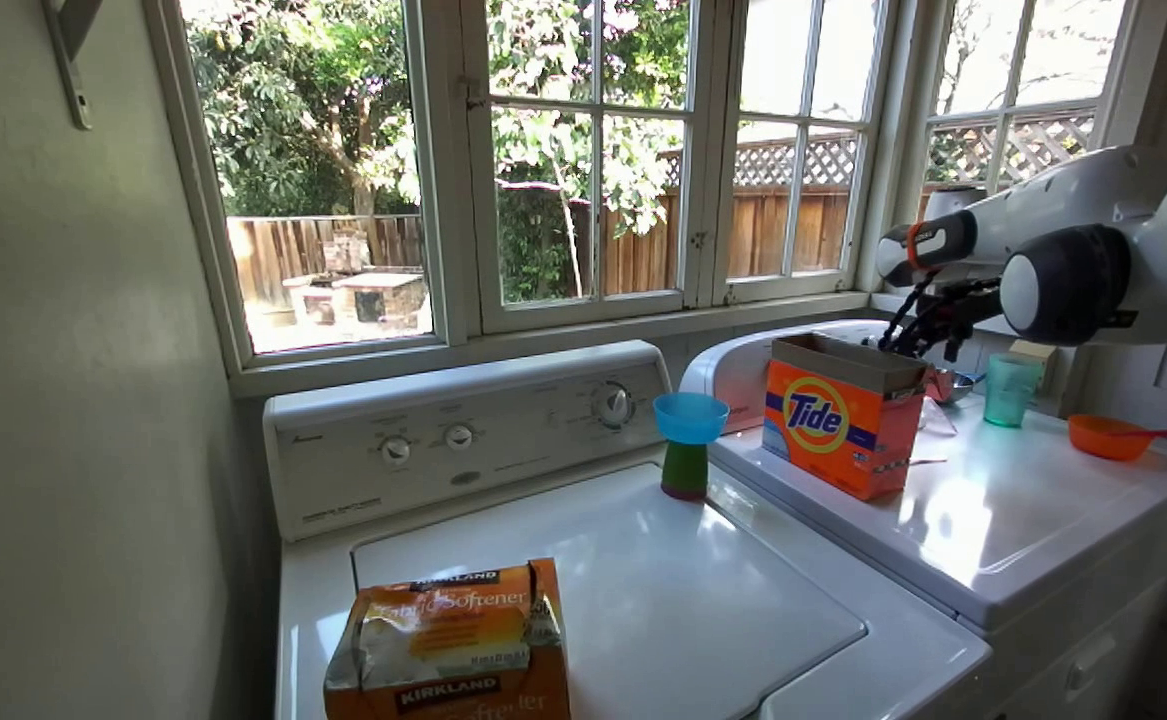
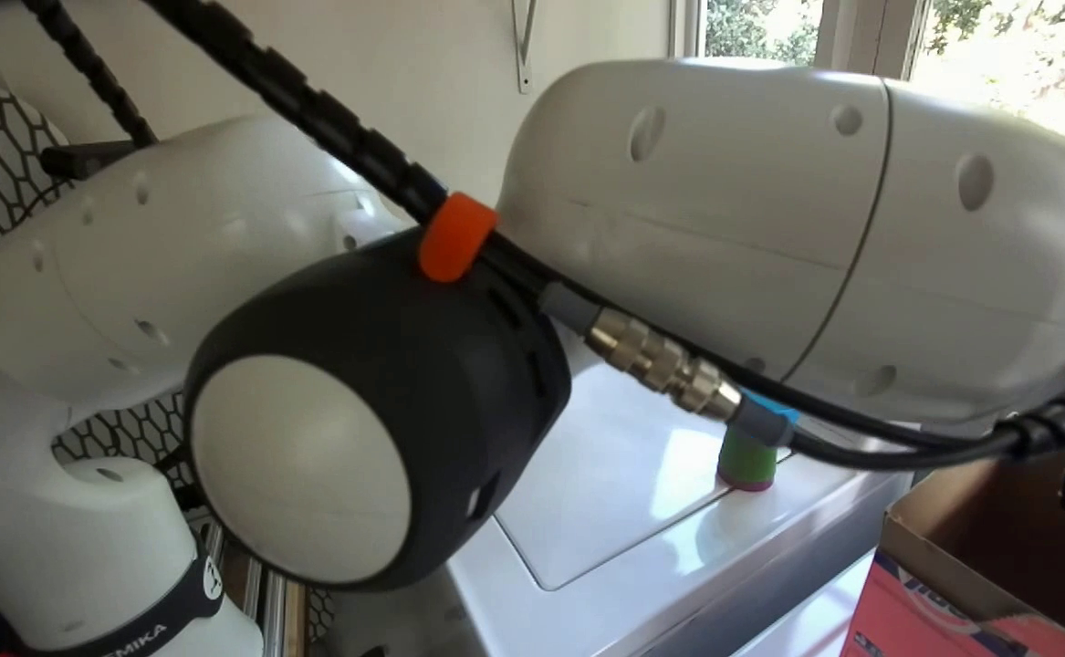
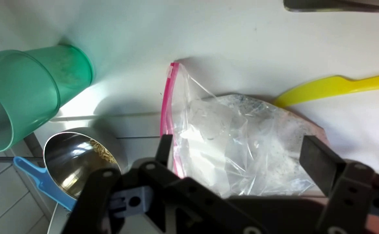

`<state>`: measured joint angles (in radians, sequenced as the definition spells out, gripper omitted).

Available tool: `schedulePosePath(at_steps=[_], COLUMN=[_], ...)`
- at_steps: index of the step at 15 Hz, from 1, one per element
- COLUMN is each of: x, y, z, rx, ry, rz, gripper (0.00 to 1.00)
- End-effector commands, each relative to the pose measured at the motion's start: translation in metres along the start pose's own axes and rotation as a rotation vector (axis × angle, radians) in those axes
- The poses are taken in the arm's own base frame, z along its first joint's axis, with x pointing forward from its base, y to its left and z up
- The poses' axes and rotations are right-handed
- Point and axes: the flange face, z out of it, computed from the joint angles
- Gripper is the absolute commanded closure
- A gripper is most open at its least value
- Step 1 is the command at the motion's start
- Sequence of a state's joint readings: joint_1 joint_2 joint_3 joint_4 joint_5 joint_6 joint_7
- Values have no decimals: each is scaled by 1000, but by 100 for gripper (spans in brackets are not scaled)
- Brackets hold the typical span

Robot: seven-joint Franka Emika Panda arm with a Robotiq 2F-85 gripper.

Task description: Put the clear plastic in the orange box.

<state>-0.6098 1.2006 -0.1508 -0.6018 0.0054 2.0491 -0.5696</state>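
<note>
While windows (image 1: 598, 107) rise beyond the glossy machine top (image 1: 1053, 490), the gripper (image 3: 241, 152) gapes wide.

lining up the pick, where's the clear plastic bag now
In the wrist view, the clear plastic bag lies mostly right of centre, framed by the open end effector, with the yellow utensil at its upper right and the metal container to its left.

Orange box (image 1: 838, 425): "Tide"; package (image 1: 448, 645): "Kirkland"; arm (image 2: 468, 392): "EMIKA".
</note>
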Motion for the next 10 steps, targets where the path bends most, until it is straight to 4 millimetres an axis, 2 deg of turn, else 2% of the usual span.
schedulePosePath(at_steps=[1,2,6,7,10], x=[-7,-4,-7,-5,-2], y=[-3,0,1,5,-6], z=[22,9,12,9,24], rx=[-41,-14,-20,-18,-24], ry=[-79,-32,-58,-13,-20], rz=[40,17,32,26,41], gripper=[0,0,0,0,0])
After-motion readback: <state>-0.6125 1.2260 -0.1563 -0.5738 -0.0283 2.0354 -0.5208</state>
